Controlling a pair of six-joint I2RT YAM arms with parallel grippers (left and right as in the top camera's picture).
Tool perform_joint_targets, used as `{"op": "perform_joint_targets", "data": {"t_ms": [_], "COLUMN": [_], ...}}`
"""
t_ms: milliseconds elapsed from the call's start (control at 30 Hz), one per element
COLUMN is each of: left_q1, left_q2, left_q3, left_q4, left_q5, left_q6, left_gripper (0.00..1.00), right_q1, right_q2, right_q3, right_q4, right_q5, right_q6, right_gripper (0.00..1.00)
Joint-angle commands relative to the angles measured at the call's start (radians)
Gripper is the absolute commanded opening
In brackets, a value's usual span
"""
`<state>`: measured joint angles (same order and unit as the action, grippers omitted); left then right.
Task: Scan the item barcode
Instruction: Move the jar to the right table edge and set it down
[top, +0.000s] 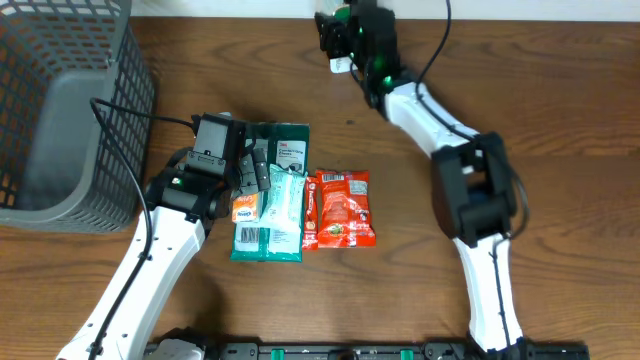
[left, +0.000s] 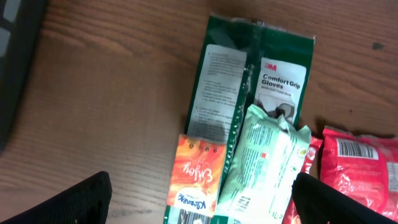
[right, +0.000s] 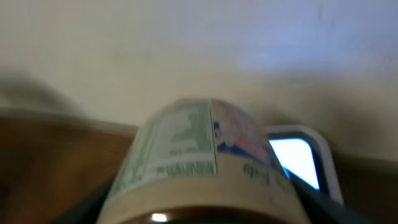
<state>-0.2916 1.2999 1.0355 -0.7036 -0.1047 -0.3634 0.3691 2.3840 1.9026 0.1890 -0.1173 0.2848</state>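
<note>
The item, a brown bottle (right: 193, 155) with a beige and green printed label, fills the right wrist view. My right gripper (right: 205, 211) is shut on it, with dark fingers at both sides. Overhead, the right gripper (top: 338, 40) is at the table's far edge by the wall. Just behind the bottle stands a device with a bright lit screen (right: 297, 160). No barcode shows on the blurred label. My left gripper (left: 202, 202) is open and hovers over a pile of packets, touching none; overhead, the left gripper (top: 255, 175) is at centre left.
Under the left gripper lie a green gloves pack (left: 255, 81), an orange tissue packet (left: 199, 174), a pale green wipes packet (left: 264, 162) and a red packet (top: 340, 208). A grey mesh basket (top: 60, 110) stands at the far left.
</note>
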Motion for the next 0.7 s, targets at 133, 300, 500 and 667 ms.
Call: {"op": "perform_joint_targets", "data": {"t_ms": [133, 300, 500, 667], "left_q1": [0.0, 0.0, 0.0, 0.0], "left_q2": [0.0, 0.0, 0.0, 0.0], "left_q3": [0.016, 0.016, 0.016, 0.016], "left_q4": [-0.001, -0.001, -0.001, 0.0], "left_q5": [-0.013, -0.013, -0.013, -0.013], "left_q6": [-0.005, -0.005, -0.006, -0.005], "left_gripper": [0.93, 0.93, 0.93, 0.93], "right_q1": [-0.079, -0.192, -0.318, -0.427], "right_q2": [-0.398, -0.506, -0.507, -0.486], "right_q3": [0.026, 0.026, 0.023, 0.012], "right_q4": [-0.613, -1.037, -1.32, -1.433], "right_q5": [-0.063, -0.056, -0.051, -0.001], "right_q6": [-0.003, -0.013, -0.067, -0.092], "right_gripper": [0.32, 0.32, 0.35, 0.35]}}
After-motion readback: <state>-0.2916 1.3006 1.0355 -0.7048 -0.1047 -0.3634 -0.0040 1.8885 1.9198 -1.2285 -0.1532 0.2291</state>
